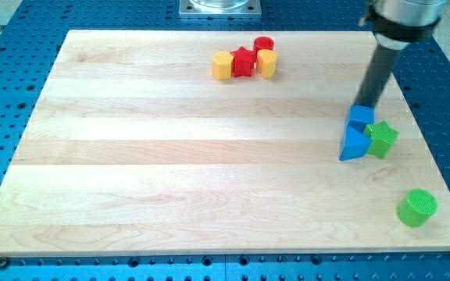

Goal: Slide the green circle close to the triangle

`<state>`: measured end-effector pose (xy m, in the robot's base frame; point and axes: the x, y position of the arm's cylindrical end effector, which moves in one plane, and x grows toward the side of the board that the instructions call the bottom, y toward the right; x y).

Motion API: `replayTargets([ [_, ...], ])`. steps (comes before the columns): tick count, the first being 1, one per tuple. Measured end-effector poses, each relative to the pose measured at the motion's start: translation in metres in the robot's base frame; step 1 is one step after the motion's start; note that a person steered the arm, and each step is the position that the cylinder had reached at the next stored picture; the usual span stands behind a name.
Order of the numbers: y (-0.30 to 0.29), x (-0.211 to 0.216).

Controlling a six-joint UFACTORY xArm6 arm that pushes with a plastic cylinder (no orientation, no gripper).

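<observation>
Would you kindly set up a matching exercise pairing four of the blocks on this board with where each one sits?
Things:
1. green circle
2. blue triangle
3. red circle
4. green star

Places:
A. at the view's top, behind the red star and a yellow block
B. alone near the board's lower right corner
C. touching the blue triangle's right side
D. just below the blue cube, which my tip meets from above

Pairs: 1-B, 2-D, 3-A, 4-C
</observation>
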<state>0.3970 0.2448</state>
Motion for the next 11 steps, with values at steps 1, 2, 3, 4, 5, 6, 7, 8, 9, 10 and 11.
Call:
replayTargets([
  [1, 0.069, 0.028],
  [2, 0.101, 0.119],
  [3, 0.076, 0.181],
  [4, 0.023, 0.197],
  [5, 0.006, 0.197],
  [6, -0.027, 0.195],
  [7, -0.086, 0.192],
  [8, -0.097, 0.167],
  [9, -0.097, 0.135],
  [10, -0.189, 0.140],
  [11, -0.177, 0.119],
])
